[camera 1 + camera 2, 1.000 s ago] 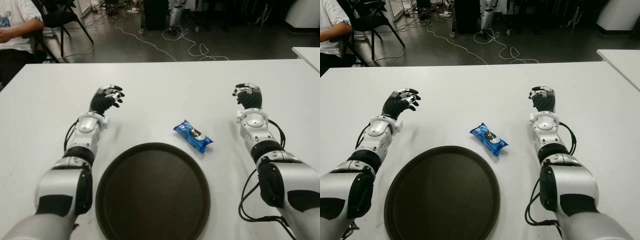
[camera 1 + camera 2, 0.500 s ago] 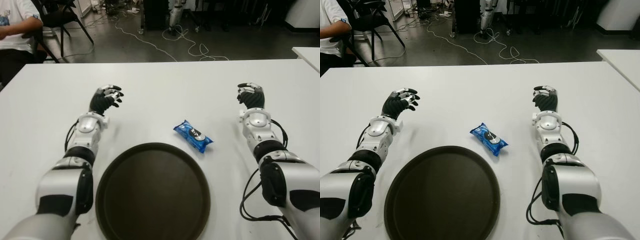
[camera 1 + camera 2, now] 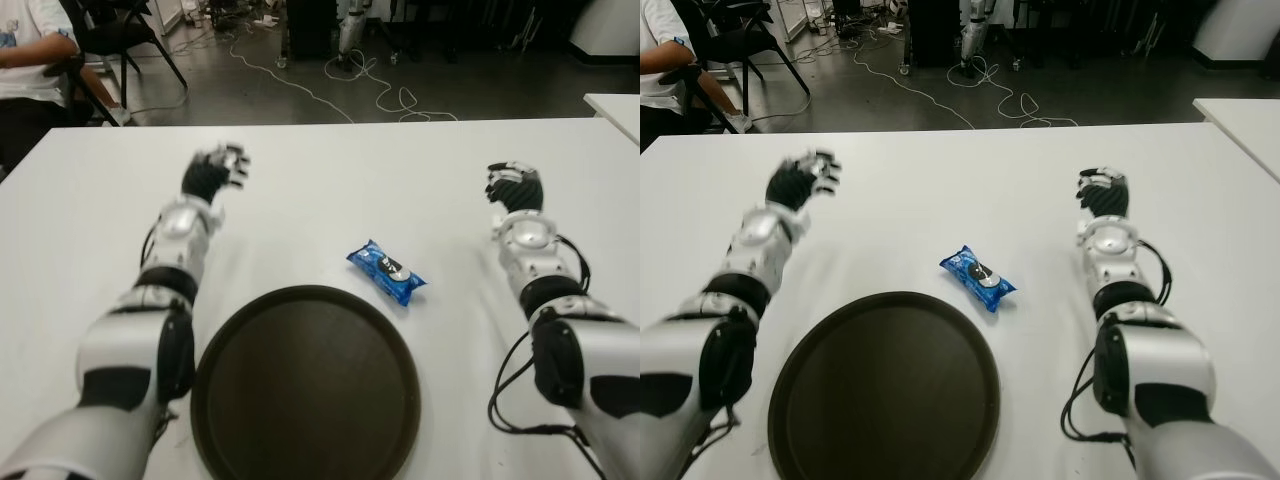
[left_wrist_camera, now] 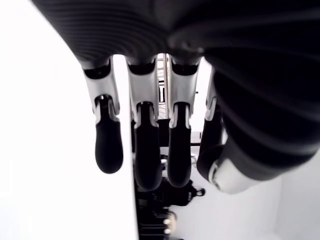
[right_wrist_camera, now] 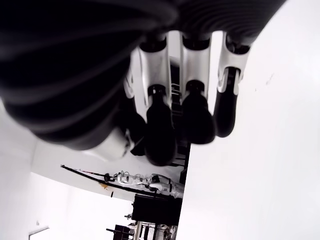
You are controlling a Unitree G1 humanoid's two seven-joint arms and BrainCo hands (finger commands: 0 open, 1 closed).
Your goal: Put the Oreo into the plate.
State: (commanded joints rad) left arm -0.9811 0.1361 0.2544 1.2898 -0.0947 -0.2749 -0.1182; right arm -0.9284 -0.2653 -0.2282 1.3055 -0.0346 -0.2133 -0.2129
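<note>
1. Lying flat on the white table [image 3: 330,190]: the blue Oreo pack [image 3: 386,272], just beyond the far right rim of the dark round plate [image 3: 305,385], not on it.
2. Hovering well left of the Oreo pack: left hand [image 3: 212,175], fingers [image 4: 108,145] loosely extended and holding nothing.
3. Showing well right of the Oreo pack: right hand [image 3: 514,186], fingers [image 5: 160,135] relaxed, slightly curled, gripping nothing.
4. Sitting at the far left behind the table: a person [image 3: 35,60] in a white shirt, beside a black chair [image 3: 115,35].
</note>
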